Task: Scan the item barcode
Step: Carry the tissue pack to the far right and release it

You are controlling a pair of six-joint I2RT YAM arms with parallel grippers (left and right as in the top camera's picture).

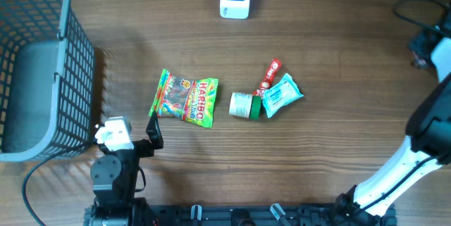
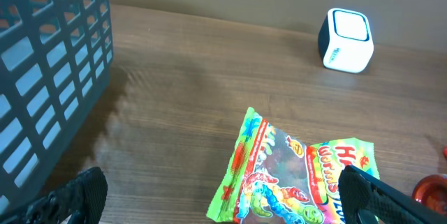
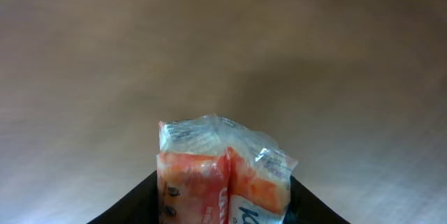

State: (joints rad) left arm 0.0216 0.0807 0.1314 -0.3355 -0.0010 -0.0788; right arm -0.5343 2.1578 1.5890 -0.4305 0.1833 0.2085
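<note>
I see my right gripper (image 3: 223, 208) clamped on an orange-white pkt (image 3: 222, 165), left gripper (image 2: 223, 195) wide open nr Haribo bag (image 1: 186, 98).

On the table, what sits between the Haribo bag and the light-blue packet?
A small green-and-white tub lies between the Haribo bag and the light-blue packet; the overhead view shows it.

A grey basket (image 1: 77, 64) stands left of a Haribo bag (image 1: 186, 99) on the wooden table (image 1: 338, 148).
</note>
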